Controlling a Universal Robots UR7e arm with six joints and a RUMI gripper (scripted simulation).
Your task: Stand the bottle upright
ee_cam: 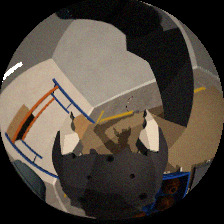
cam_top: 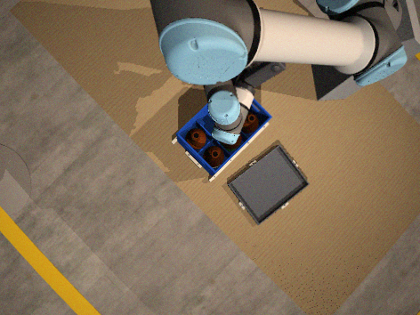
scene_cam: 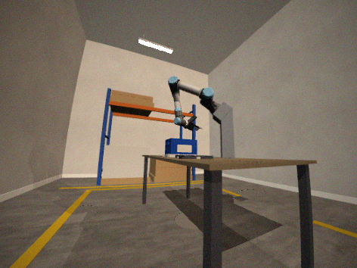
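A blue crate stands on the wooden table and holds brown bottles; three show clearly in the overhead view (cam_top: 197, 137) (cam_top: 214, 155) (cam_top: 251, 122), the rest are hidden under the arm. The dark grey tray (cam_top: 268, 183) lies empty just right of and below the crate. My gripper (scene_cam: 194, 125) hangs well above the crate, tilted toward the horizontal. In the wrist view its two fingers stand wide apart with nothing between them, facing the room; the crate's edge and bottles (ee_cam: 172, 192) show only at the lower right.
The arm's wrist and forearm (cam_top: 227, 113) cover the crate's middle from above. A blue and orange shelf rack (scene_cam: 125, 113) stands behind the table. The table edge runs diagonally left of the crate.
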